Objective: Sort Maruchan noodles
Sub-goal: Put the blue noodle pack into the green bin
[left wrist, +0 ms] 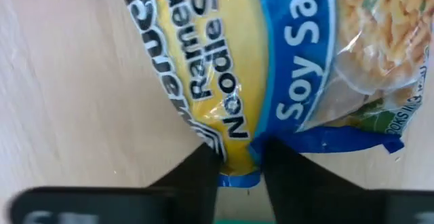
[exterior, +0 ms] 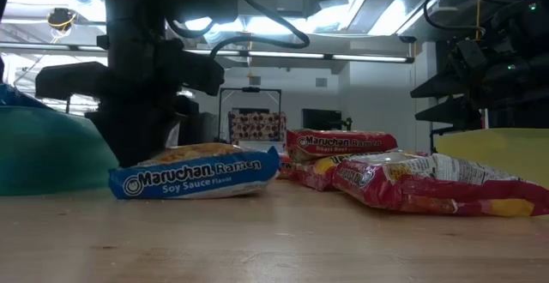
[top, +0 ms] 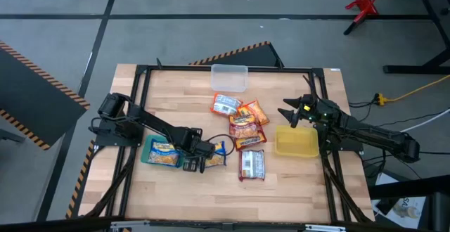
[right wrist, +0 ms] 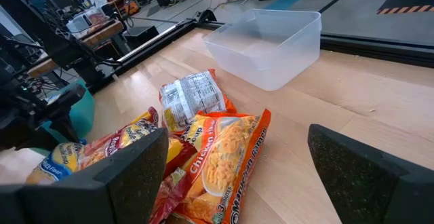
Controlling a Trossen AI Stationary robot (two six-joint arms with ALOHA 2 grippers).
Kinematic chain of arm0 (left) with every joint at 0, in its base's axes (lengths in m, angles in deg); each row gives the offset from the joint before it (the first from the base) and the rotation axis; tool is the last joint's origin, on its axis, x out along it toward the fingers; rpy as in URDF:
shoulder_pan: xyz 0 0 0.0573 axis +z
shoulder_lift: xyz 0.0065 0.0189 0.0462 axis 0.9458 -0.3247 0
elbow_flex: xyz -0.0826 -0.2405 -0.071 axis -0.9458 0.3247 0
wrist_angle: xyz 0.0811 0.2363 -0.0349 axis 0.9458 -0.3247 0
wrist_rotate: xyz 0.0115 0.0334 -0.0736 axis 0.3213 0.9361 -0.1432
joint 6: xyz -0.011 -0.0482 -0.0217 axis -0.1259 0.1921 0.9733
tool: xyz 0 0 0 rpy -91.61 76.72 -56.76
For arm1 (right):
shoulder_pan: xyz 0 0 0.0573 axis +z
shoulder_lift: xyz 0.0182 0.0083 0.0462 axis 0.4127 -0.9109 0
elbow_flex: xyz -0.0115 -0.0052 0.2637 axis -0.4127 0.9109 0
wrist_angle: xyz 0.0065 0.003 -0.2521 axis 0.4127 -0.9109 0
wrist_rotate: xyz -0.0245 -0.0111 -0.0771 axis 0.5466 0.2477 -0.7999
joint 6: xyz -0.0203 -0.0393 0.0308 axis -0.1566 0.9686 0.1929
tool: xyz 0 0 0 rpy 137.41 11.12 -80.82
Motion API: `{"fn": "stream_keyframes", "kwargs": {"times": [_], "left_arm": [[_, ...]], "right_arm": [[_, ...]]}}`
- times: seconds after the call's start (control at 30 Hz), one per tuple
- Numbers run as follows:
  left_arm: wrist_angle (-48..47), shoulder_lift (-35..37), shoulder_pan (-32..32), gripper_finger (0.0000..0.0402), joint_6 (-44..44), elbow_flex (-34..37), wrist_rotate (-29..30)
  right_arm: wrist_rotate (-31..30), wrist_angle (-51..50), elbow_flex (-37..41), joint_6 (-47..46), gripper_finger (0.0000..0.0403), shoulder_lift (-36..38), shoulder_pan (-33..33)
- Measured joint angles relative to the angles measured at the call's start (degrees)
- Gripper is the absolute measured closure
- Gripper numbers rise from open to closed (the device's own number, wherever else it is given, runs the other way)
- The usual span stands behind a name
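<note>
In the left wrist view, the left tool's two dark fingers (left wrist: 196, 180) are pinching the end seam of the blue-and-yellow soy sauce packet (left wrist: 271, 68) lying on the table (left wrist: 61, 95). In the high view, the left tool (top: 199, 163) is sitting beside the teal bin (top: 145, 150), which is holding another packet (top: 163, 154), with the remaining noodle packets (top: 242, 130) lying mid-table. The right tool (top: 291, 116) is hanging wide open and empty at the yellow bin (top: 296, 143).
</note>
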Motion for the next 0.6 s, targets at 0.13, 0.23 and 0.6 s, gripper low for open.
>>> {"fn": "stream_keyframes", "kwargs": {"times": [0.13, 0.23, 0.6], "left_arm": [[-0.04, 0.00, 0.04, 0.0377, 1.64, -0.01, -0.17], [-0.04, 0.00, 0.04, 0.0392, 3.48, -0.02, -0.45], [-0.23, 1.99, -0.50, 0.0399, 9.09, -2.34, -0.59]], "right_arm": [[0.00, 0.00, 0.00, -0.04, 0.0063, 0.02, 0.02], [0.00, 0.00, 0.00, -0.07, 0.0063, 0.02, 0.01], [-0.02, 0.00, 0.00, -0.11, 0.0063, 0.02, 0.00]]}}
